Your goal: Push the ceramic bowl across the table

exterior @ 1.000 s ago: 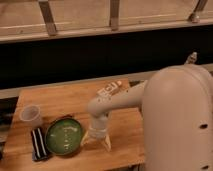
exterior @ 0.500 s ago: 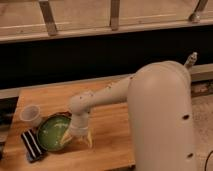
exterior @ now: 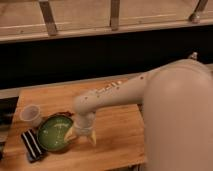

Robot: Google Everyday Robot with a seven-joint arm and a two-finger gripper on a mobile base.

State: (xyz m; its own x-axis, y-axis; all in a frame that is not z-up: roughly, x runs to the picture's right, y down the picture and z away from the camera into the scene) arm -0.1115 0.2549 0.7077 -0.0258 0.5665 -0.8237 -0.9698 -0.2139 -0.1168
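Note:
The ceramic bowl point(exterior: 54, 133) is wide and shallow, glossy green inside with a dark rim. It sits at the front left of the light-brown wooden table point(exterior: 117, 137). My gripper point(exterior: 81, 136) hangs from the white arm and points down at the bowl's right rim. One yellowish finger reaches over the rim into the bowl, the other hangs outside above the table. The bowl's left edge touches or overlaps a black striped object.
A small translucent whitish cup point(exterior: 30, 115) stands just behind and left of the bowl. A black object with white stripes point(exterior: 32, 145) lies at the table's front left corner. My bulky white arm point(exterior: 175, 115) covers the table's right side. A dark wall with railing lies behind.
The arm and gripper have swung left, and the bowl has slid left with them toward the black striped object and the cup.

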